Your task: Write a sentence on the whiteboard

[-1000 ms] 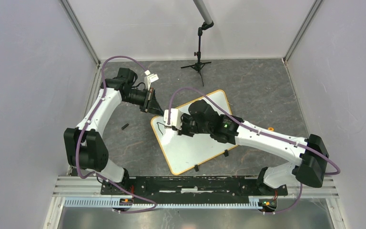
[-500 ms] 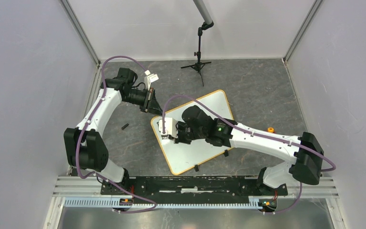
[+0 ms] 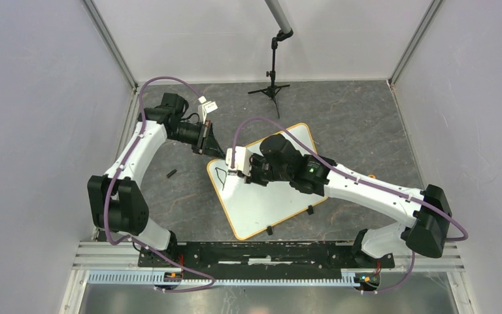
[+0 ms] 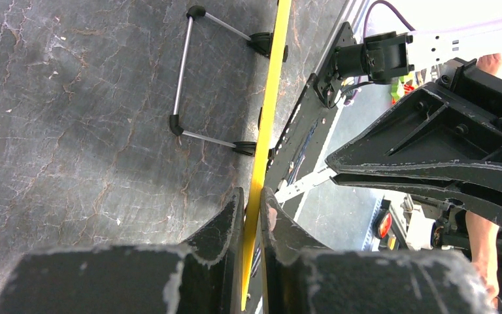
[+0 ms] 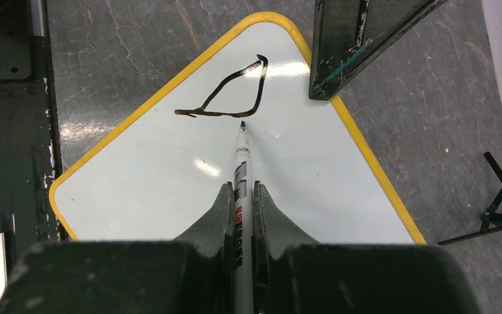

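Observation:
The whiteboard point(image 3: 261, 209) stands at a slant on the dark table, white with a yellow-orange rim point(image 4: 271, 85). My left gripper point(image 3: 212, 146) is at its far left corner, shut on the rim, which runs between the fingers point(image 4: 253, 199). My right gripper point(image 3: 230, 171) hovers over the board's left part, shut on a white marker point(image 5: 242, 157). The marker's black tip points at the board beside one black looped stroke point(image 5: 212, 114), the only lettering of the sentence that shows. The left gripper's fingers point(image 5: 359, 46) show at the board's corner in the right wrist view.
A small black piece point(image 3: 170, 173) lies on the table left of the board. A black tripod stand point(image 3: 272, 88) is at the back. Two black clips point(image 3: 310, 210) sit on the board's near edge. A wire bracket point(image 4: 180, 78) shows beside the rim.
The right gripper swung left and nearer over the board half a second ago, then came back right. The black stroke now shows uncovered. The left arm has held still.

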`<action>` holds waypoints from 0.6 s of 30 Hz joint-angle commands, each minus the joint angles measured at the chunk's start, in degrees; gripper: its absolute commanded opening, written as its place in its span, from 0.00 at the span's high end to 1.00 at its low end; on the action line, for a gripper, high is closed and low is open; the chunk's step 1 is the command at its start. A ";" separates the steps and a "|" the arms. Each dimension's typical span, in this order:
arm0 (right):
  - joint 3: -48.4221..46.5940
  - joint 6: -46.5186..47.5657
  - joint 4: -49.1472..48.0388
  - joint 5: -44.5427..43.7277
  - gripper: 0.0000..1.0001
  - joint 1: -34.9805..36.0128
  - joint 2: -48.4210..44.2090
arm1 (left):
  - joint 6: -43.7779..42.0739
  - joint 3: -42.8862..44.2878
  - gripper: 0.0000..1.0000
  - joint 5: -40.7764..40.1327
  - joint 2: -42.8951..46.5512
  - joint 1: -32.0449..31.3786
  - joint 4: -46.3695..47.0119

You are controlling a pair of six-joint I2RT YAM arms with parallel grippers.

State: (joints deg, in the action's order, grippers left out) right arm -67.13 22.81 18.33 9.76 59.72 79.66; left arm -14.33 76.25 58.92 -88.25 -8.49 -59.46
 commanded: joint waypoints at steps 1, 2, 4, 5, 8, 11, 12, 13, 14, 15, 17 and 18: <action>-2.41 0.39 -1.89 -0.68 1.00 -0.02 -1.09 | -1.87 1.05 0.97 -0.82 0.40 -0.39 0.57; -2.46 0.40 -1.88 -0.61 1.00 -0.01 -1.00 | -1.89 1.01 0.98 -0.86 0.40 -0.39 0.57; -2.57 0.40 -2.02 -0.14 1.00 -0.02 -0.65 | -1.90 1.06 0.98 -0.82 0.25 -0.40 0.55; -2.69 0.40 -2.14 -0.02 1.00 -0.05 -0.45 | -1.87 1.10 0.98 -0.82 0.19 -0.39 0.57; -2.79 0.69 -2.31 -0.56 1.00 -0.04 0.05 | -1.87 1.14 0.97 -0.82 0.19 -0.41 0.55; -2.43 1.09 -2.33 -1.69 1.00 -0.09 0.45 | -1.91 1.21 0.98 -0.82 0.11 -0.40 0.58; -2.33 1.14 -2.31 -1.85 1.00 -0.22 0.46 | -1.86 1.20 0.98 -0.90 0.10 -0.39 0.56; -2.07 1.16 -2.28 -2.05 1.00 -0.25 0.42 | -1.92 1.10 0.98 -0.91 0.12 -0.39 0.53; -1.89 1.19 -2.17 -2.28 1.00 -0.44 0.41 | -1.89 1.10 0.98 -0.91 0.10 -0.39 0.57; -1.66 1.19 -2.03 -2.44 1.00 -0.56 0.33 | -1.92 1.10 0.98 -0.95 0.08 -0.39 0.53; -1.05 1.19 -1.85 -2.55 1.00 -0.79 0.09 | -1.92 1.21 0.98 -0.91 -0.07 -0.41 0.57; -0.68 1.27 -1.75 -2.64 1.00 -0.91 -0.01 | -1.93 1.21 0.98 -0.91 -0.05 -0.39 0.58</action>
State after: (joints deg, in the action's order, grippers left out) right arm -67.29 23.46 17.72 8.40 59.37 79.70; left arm -14.33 76.25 58.92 -88.25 -8.49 -59.46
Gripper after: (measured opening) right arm 0.121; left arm 0.165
